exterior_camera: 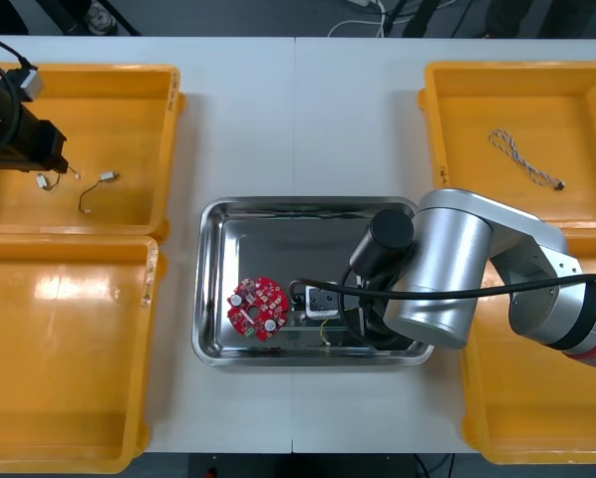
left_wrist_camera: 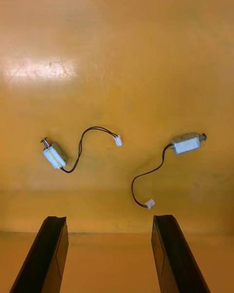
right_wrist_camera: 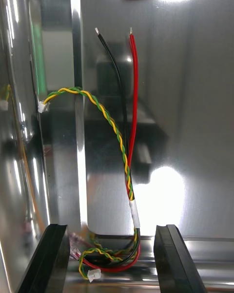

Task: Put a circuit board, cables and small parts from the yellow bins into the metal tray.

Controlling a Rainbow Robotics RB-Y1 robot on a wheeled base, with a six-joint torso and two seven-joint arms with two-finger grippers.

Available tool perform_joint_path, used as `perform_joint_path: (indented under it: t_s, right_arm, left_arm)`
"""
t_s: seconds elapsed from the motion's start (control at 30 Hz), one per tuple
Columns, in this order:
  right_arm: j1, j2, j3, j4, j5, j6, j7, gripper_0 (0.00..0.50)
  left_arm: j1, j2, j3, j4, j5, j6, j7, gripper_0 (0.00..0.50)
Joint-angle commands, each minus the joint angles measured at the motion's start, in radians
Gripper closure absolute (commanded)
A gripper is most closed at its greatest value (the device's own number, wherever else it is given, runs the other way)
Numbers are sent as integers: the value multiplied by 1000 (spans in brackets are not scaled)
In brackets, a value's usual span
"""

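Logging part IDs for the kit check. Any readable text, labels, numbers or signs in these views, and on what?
No text can be read.
circuit board, in the metal tray: any print is too small to read.
small metal parts, in the yellow bin ahead of the left gripper: pale faces, no legible marking.
cable bundle, in the tray ahead of the right gripper: its pale sleeve looks blank.

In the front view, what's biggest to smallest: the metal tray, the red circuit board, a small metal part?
Largest: metal tray.
Next: red circuit board.
Smallest: small metal part in the yellow bin.
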Motion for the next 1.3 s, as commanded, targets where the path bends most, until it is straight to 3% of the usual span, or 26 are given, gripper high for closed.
perform_joint_path:
  t_s: [0.03, 0.4, 0.83, 0.93, 1.13, 1.3]
  right_arm:
    - [-32, 23, -10, -13, 10, 16, -25, 0]
    - [-32, 40, -102, -62, -12, 145, -32, 0]
    - [-32, 73, -381, -70, -148, 334, -42, 0]
    - [-32, 75, -453, -70, -163, 334, -45, 0]
    - [-32, 55, -575, -70, -182, 334, -58, 0]
    - [-32, 3, -636, -70, -185, 334, -75, 0]
  left_arm:
    - [-55, 45, 34, 41, -11, -66, -126, 0]
    - [-55, 43, 34, 151, -8, -176, -203, 0]
    - [-55, 25, 32, 240, -3, -273, -232, 0]
    - [-53, 19, 32, 254, -2, -290, -237, 0]
    - [-53, 3, 32, 281, -8, -327, -241, 0]
    - [-53, -14, 32, 309, -11, -362, -247, 0]
